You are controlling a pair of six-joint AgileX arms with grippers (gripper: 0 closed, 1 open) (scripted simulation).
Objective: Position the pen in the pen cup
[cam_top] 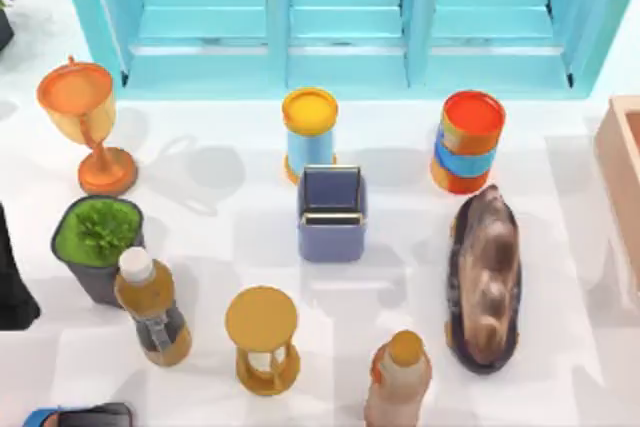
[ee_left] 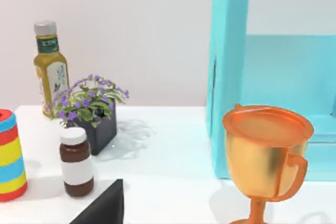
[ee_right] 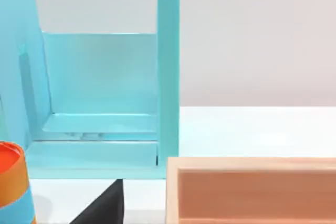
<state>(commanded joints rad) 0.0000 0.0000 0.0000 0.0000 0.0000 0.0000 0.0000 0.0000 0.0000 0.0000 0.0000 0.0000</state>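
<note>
No pen visible to me on the bench. Pen cup stands centre frame, a flat item inside; contents unclear. I cannot tell either hand's state. Progress uncertain; pen possibly unplaced.

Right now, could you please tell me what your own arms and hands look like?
Little of them is in view. My left arm is a plain black shape at the top view's left edge, with no visible markings or cables. Each wrist view has a flat, matte black wedge with a straight slanted edge: part of the left hand and of the right hand.
</note>
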